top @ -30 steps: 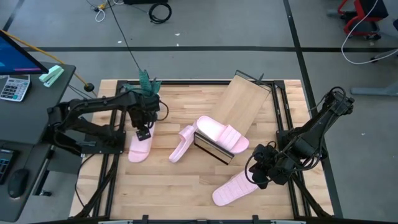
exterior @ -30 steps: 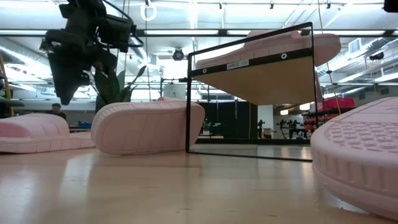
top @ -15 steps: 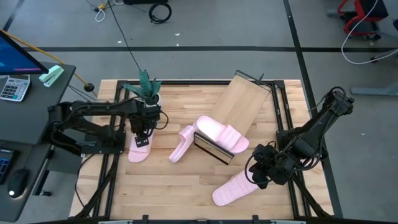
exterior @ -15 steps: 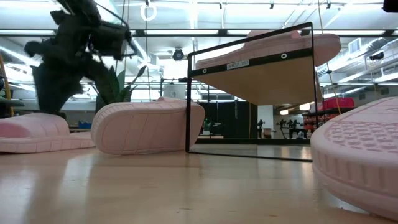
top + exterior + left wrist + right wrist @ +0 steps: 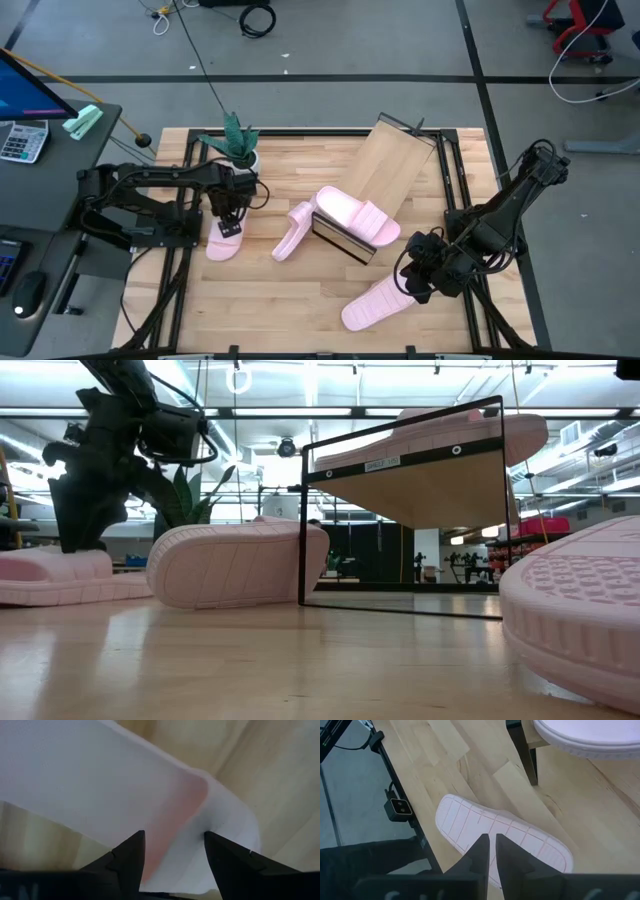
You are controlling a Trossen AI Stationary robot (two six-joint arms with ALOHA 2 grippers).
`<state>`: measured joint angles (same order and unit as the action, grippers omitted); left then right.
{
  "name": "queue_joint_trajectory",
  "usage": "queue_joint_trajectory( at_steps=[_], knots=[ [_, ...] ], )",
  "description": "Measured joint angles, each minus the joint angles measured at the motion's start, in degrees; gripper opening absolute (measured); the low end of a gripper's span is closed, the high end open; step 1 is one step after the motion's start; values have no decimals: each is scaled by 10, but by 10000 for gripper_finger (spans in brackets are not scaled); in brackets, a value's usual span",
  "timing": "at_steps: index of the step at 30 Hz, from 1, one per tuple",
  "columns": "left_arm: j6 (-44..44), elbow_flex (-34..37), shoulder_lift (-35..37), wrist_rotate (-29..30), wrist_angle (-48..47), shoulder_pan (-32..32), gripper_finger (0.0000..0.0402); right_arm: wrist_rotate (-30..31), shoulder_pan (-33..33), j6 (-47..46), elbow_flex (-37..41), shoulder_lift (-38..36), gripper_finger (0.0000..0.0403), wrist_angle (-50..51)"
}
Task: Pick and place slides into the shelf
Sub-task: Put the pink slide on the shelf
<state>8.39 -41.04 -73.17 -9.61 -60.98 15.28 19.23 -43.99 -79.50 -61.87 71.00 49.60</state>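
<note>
The left tool (image 5: 230, 222), at nine o'clock on the desk (image 5: 260, 310), straddles a flat slide's (image 5: 222, 240) strap with fingers spread, so it likely needs to close, lift, then carry it to the shelf (image 5: 385, 165) at one o'clock; the right tool (image 5: 412, 280), fingers nearly together and empty, waits above another slide (image 5: 372, 304) at five o'clock.

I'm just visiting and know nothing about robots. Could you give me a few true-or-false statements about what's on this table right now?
1. One pale pink foam slide lies on the slanted light-wood shelf. True.
2. The left pincer is over a pink slide at the table's left, fingers open. True.
3. The right pincer holds a slide in the air. False: it is shut and empty above an upside-down slide.
4. Four slides are on the shelf. False: only one.
</note>
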Motion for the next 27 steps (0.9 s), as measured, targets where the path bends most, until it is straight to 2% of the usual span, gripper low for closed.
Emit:
queue_joint_trajectory(
  at_steps=[6, 13, 17, 23, 27],
  knots=[
    [30, 0, 0, -86, 9, 0, 201, -5, 0, 0, 0, 0, 39, 0],
    [40, 0, 0, -87, 13, 0, 200, -49, 0, -4, 0, 0, 39, 0],
    [42, 0, 0, -87, 13, 0, 186, -57, 0, -4, 0, 0, 39, 0],
    [40, 0, 0, -123, 12, -4, 142, -54, 0, -4, 0, 0, 39, 0],
    [36, 8, 0, -145, 11, -18, 74, -41, 0, -4, 0, 0, 39, 0]
  ],
)
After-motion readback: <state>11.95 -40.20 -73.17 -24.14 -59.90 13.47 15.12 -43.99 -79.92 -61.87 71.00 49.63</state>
